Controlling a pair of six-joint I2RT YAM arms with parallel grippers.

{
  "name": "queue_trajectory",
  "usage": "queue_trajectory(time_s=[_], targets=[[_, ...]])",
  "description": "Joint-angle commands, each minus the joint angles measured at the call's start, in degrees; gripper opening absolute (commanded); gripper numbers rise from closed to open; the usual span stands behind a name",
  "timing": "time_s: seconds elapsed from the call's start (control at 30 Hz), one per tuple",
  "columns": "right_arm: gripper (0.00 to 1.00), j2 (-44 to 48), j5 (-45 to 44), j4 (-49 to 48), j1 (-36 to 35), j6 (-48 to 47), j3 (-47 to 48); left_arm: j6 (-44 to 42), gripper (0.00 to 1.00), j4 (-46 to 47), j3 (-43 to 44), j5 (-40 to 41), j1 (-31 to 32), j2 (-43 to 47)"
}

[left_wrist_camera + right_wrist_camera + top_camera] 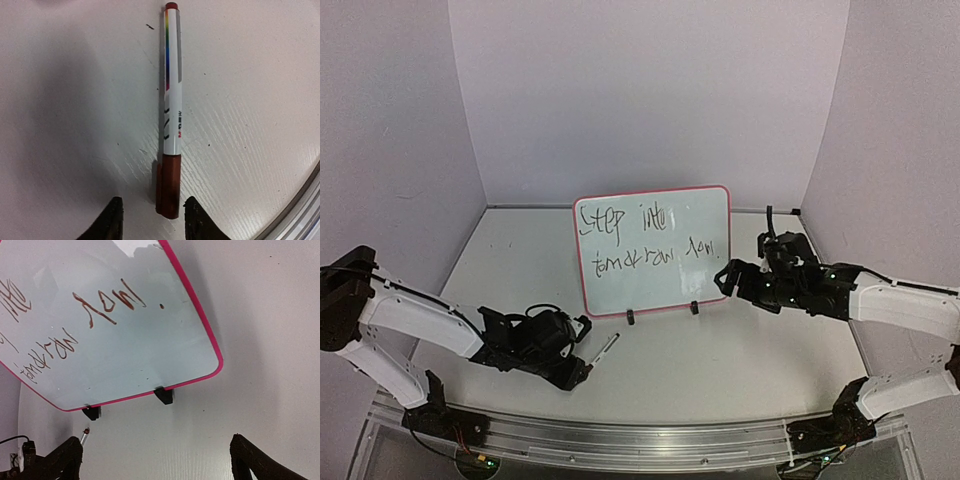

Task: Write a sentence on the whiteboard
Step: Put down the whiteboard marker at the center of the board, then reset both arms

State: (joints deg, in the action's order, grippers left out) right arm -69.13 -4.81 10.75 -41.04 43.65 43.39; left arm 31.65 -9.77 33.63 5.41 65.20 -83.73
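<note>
The whiteboard (655,250) stands upright on two black clips at mid table, pink-red bordered. The sentence (645,238) fills two lines, starting "Step into". The board also shows in the right wrist view (115,340) with part of the writing (107,305). A white marker with a brown cap (171,115) lies flat on the table (605,350). My left gripper (152,222) is open, its tips either side of the cap end, not touching it. My right gripper (155,460) is open and empty, just right of the board's lower right corner.
The white tabletop (740,350) has purple walls on three sides. A metal rail (640,435) runs along the near edge, also at the corner of the left wrist view (300,210). The marker's tip shows in the right wrist view (85,434).
</note>
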Motion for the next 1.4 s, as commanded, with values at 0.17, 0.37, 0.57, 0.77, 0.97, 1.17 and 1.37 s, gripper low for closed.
queue_trajectory(time_s=[0.17, 0.37, 0.57, 0.77, 0.97, 1.17, 1.37], targets=[[0.98, 2.9, -5.4, 5.3, 4.6, -4.2, -0.4, 2.7, 0.77, 0.5, -1.0, 1.3, -6.8, 7.9], [0.98, 2.8, -8.5, 5.3, 8.3, -7.2, -1.2, -0.9, 0.86, 1.0, 0.5, -1.5, -17.2, 9.5], [0.98, 3.8, -9.5, 5.1, 14.6, -12.2, -2.2, -6.1, 0.87, 1.4, 1.2, -5.9, -35.1, 12.3], [0.98, 6.3, -7.7, 1.2, 23.8, -16.4, -5.2, -11.9, 0.87, 4.8, 4.3, -14.3, -55.9, 10.6], [0.98, 9.9, -10.4, -6.2, 27.3, -22.5, -7.5, -11.2, 0.88, 11.5, 9.1, -9.8, -65.0, 9.4], [0.98, 14.4, -15.0, -21.8, 27.3, -29.5, -14.8, -17.9, 0.93, 31.5, 4.1, 5.3, -65.0, 10.3], [0.98, 10.8, -16.7, -47.6, 27.3, -40.7, -27.4, -25.6, 0.97, 47.3, -2.5, 11.9, -65.0, 5.7]])
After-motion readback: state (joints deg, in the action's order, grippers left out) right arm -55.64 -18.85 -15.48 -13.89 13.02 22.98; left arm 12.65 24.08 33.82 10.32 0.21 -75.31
